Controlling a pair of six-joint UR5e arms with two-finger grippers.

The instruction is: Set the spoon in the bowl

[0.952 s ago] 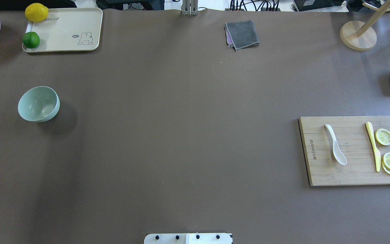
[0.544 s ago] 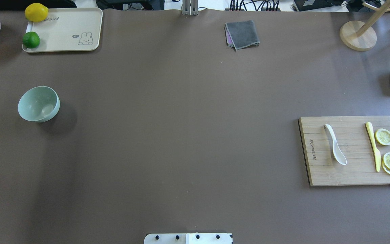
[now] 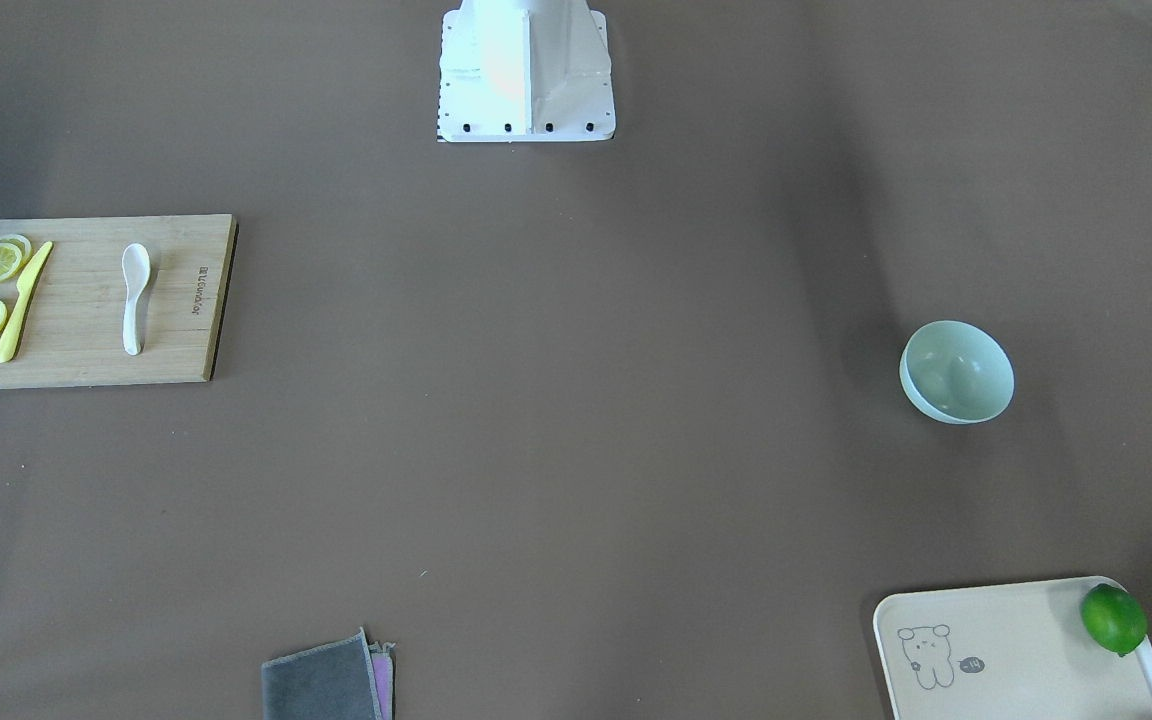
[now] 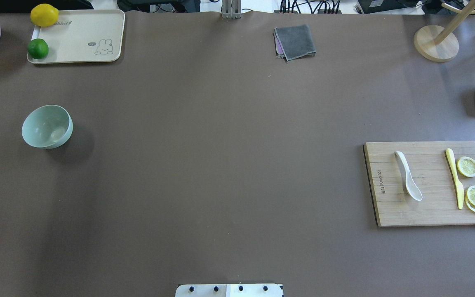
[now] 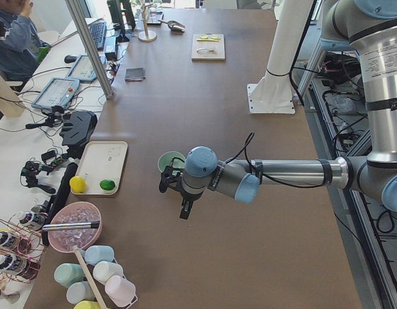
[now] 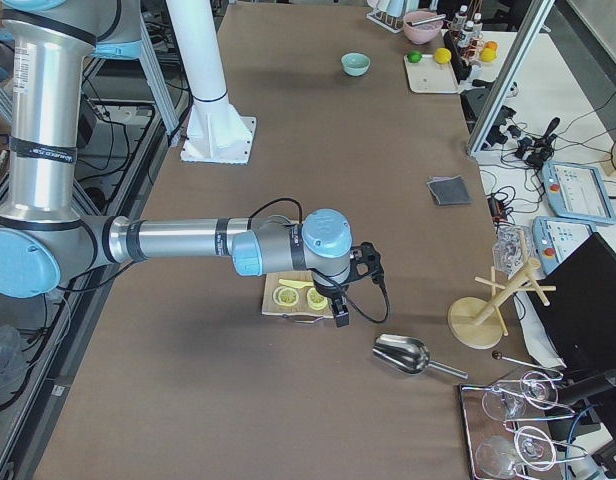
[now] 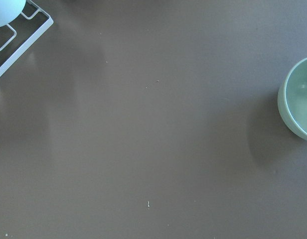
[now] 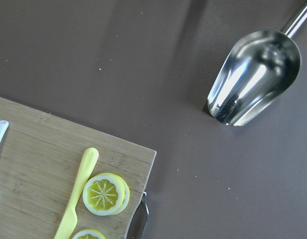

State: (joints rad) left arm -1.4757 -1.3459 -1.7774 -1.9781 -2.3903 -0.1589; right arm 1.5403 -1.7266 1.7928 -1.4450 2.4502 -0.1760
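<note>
Spoon: the spoon (image 4: 407,176) lies flat on the wooden board (image 4: 427,210) by the desk's (image 4: 237,165) right edge. Its scoop points to the robot's edge and its handle to the far edge.
Bowl: the bowl (image 4: 47,126) stands upright and empty near the left edge, well apart from the spoon.
Step in hand: by my reading, you are starting the reach for the spoon.
Right tool: the right tool (image 6: 341,316) hangs over the board's outer side. Its camera sees the knife (image 8: 76,194), the lemon slices (image 8: 104,193) and the metal scoop (image 8: 253,74). It touches nothing, and it stands wide open.
Left tool: the left tool (image 5: 184,209) hangs beside the bowl, apart from it, and it stands wide open too.
How to do it well: bring the right tool inward past the knife and pinch across the handle. The glaze looks slippery, so close squarely.
Carry: expect a long crossing or a hand-over.
</note>
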